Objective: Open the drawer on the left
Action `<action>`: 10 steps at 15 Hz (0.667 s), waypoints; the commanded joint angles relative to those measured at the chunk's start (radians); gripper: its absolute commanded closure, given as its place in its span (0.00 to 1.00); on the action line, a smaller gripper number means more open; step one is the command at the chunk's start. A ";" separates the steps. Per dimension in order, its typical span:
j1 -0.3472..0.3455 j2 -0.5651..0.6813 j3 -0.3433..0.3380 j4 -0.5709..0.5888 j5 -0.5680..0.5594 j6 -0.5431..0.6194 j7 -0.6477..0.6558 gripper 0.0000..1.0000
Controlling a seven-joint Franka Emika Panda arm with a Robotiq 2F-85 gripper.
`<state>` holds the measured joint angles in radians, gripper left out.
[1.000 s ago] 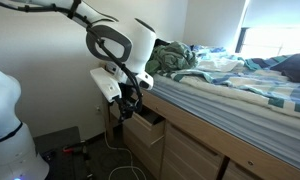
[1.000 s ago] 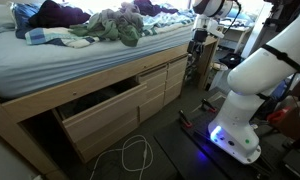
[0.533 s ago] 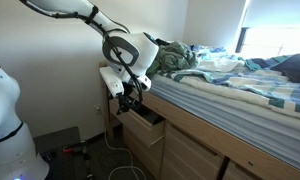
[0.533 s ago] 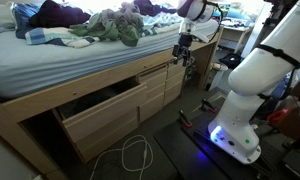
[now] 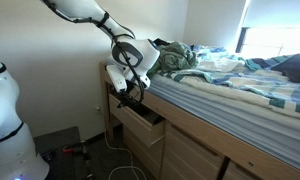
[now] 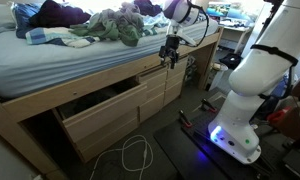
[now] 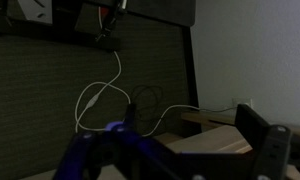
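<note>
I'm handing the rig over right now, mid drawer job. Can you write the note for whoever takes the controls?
Gripper: fingers open, holding nothing. It hovers up near the end of the drawer away from the wall; contact can't be judged.
Drawer: the leftmost one in the bed frame, only partly out, with a dark gap behind its front.
Done: the arm is at the drawer.
Left: probably hook the fingers behind the front's top edge, then pull it fully out.
</note>
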<state>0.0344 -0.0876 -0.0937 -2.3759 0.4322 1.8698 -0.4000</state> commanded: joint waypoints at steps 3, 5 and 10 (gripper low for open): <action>-0.019 0.005 0.017 0.006 0.001 -0.002 -0.001 0.00; -0.019 0.013 0.018 0.002 0.026 0.011 0.000 0.00; 0.011 0.103 0.069 0.026 0.142 0.031 0.039 0.00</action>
<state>0.0337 -0.0434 -0.0655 -2.3723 0.4984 1.8810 -0.3969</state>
